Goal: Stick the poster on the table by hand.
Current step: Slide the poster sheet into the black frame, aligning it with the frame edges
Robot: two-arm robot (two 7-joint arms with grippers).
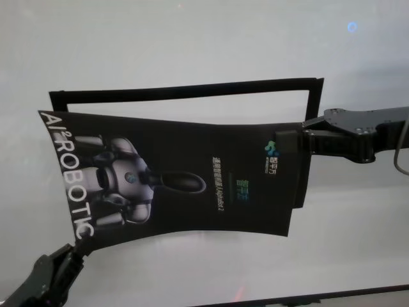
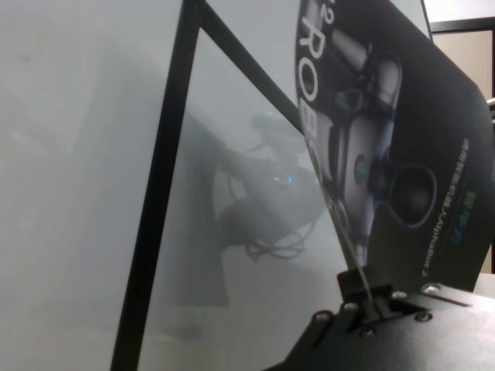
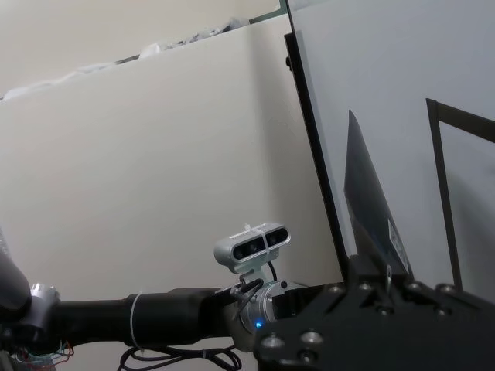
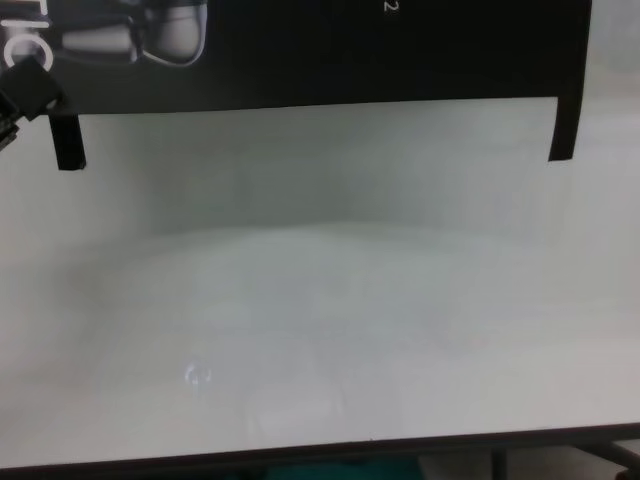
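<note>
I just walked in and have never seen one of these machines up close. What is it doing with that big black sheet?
The robot is holding a poster above the table with both arms. Its left gripper pinches the poster's near-left corner, and its right gripper clamps the right edge. The sheet bows between them rather than lying flat. Behind it, a black frame outline is marked on the tabletop, partly covered by the poster. Nothing looks pressed down yet.
</note>
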